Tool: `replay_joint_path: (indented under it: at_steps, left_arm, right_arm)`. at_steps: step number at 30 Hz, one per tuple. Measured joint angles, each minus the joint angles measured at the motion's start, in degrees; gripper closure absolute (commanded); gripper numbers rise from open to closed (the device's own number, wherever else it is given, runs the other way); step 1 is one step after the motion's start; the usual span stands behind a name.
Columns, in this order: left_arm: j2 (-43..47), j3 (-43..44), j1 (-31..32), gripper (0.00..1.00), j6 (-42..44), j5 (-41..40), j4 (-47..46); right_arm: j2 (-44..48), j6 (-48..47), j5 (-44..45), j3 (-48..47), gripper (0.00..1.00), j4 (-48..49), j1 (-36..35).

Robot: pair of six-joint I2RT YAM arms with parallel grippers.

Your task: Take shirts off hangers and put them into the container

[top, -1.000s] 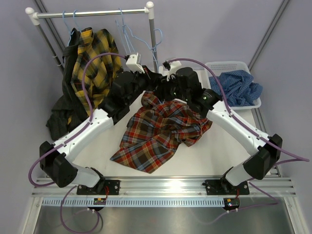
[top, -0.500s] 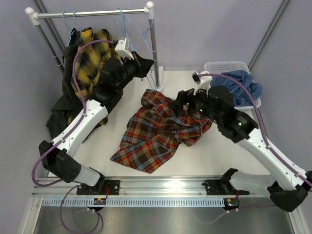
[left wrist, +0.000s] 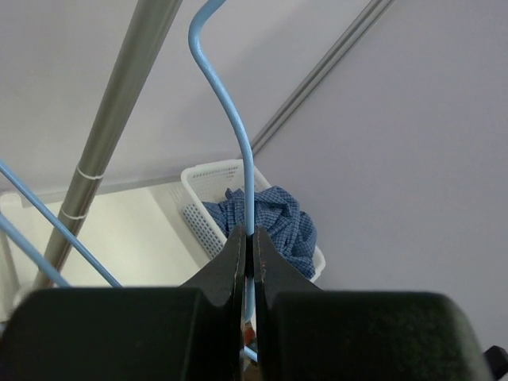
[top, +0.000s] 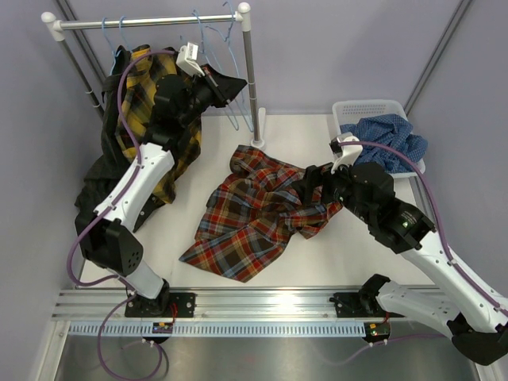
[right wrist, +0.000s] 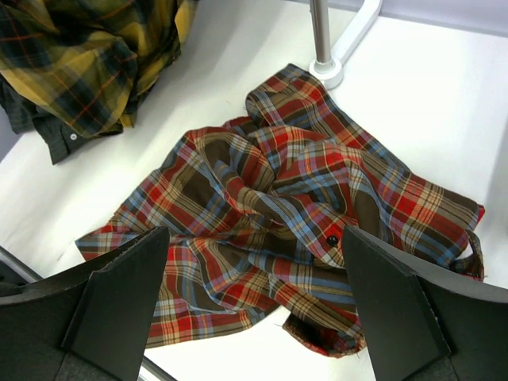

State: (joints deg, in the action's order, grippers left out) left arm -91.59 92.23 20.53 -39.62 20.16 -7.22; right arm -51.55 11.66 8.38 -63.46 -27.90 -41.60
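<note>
My left gripper (top: 226,85) is raised by the rail, shut on an empty light-blue hanger (top: 236,117). In the left wrist view the hanger wire (left wrist: 236,131) runs up from between the closed jaws (left wrist: 248,242). The red-orange-navy plaid shirt (top: 254,214) lies crumpled in the middle of the table. Above its right part hovers my right gripper (top: 307,187); in the right wrist view it (right wrist: 254,309) stands open and empty over the shirt (right wrist: 294,206). The yellow-black plaid shirt (top: 155,119) and the black shirt (top: 99,182) hang at the left. The blue check shirt (top: 389,143) lies in the container (top: 369,106).
The white-and-metal rail (top: 151,22) spans the back, its post (top: 252,87) standing on a white foot (right wrist: 329,73) just behind the red plaid shirt. More blue hangers (top: 205,36) hang on the rail. Grey walls close in on both sides.
My right gripper opened, let go of the light-blue hanger and drew back to the right. My left arm lifted the bare hanger up toward the rail.
</note>
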Motion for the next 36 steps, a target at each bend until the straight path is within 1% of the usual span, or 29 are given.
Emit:
replay_joint_path:
  at_steps: [4, 8, 12, 19, 24, 25, 26, 27, 28, 30, 31, 34, 35, 36]
  left_arm:
    - [-0.02, 0.26, -0.11, 1.0, -1.49, 1.49, -0.2]
    - [-0.15, 2.6, -0.46, 1.0, -2.54, 1.97, 0.72]
    - [-0.59, 4.46, -2.16, 1.0, -5.44, 2.43, 0.63]
    - [-5.99, 5.92, -5.46, 1.0, -10.27, 4.15, 0.31]
    - [-8.79, 5.97, -6.03, 1.0, -13.07, 6.27, 1.7]
    - [-8.9, 5.84, -6.03, 0.98, -13.44, 6.6, 1.7]
    - [-8.9, 5.7, -6.03, 0.94, -13.75, 6.86, 1.73]
    - [-8.9, 5.66, -6.03, 0.86, -13.99, 7.15, 1.62]
    - [-8.87, 5.66, -6.03, 0.69, -14.23, 7.37, 1.53]
    - [-8.76, 5.6, -6.01, 0.57, -14.53, 7.72, 1.57]
    - [-8.55, 5.31, -6.03, 0.44, -14.43, 7.76, 1.62]
    - [-7.02, 4.24, -6.03, 0.28, -13.68, 7.72, 2.21]
    - [-6.23, 3.87, -6.03, 0.17, -13.44, 7.65, 2.67]
    - [-5.11, 3.48, -6.03, 0.13, -12.96, 7.61, 3.43]
  right_arm:
    - [0.24, 0.0, 0.63, 0.72, 0.01, -0.72, 0.0]
    - [0.35, 0.0, 0.85, 0.92, 0.01, -0.76, 0.0]
    - [0.42, 0.0, 1.01, 0.94, 0.01, -0.76, 0.0]
    - [1.53, 0.07, 1.2, 2.12, 0.01, -0.96, 0.0]
    - [2.01, 0.26, 1.25, 2.91, 0.01, -1.25, 0.0]
    - [2.08, 0.35, 1.27, 3.1, 0.01, -1.27, 0.0]
    - [2.16, 0.39, 1.27, 3.34, 0.0, -1.29, 0.0]
    - [2.27, 0.44, 1.27, 3.63, 0.01, -1.33, 0.0]
    - [2.34, 0.5, 1.29, 3.85, 0.01, -1.44, 0.0]
    - [2.38, 0.57, 1.29, 4.2, 0.01, -1.64, 0.0]
    - [2.38, 0.57, 1.36, 4.28, 0.01, -1.75, 0.0]
    - [2.36, 0.61, 1.51, 4.33, 0.01, -1.88, 0.0]
    - [2.34, 0.63, 1.51, 4.33, 0.01, -1.88, 0.0]
    - [2.29, 0.63, 1.51, 4.33, 0.01, -1.88, 0.0]
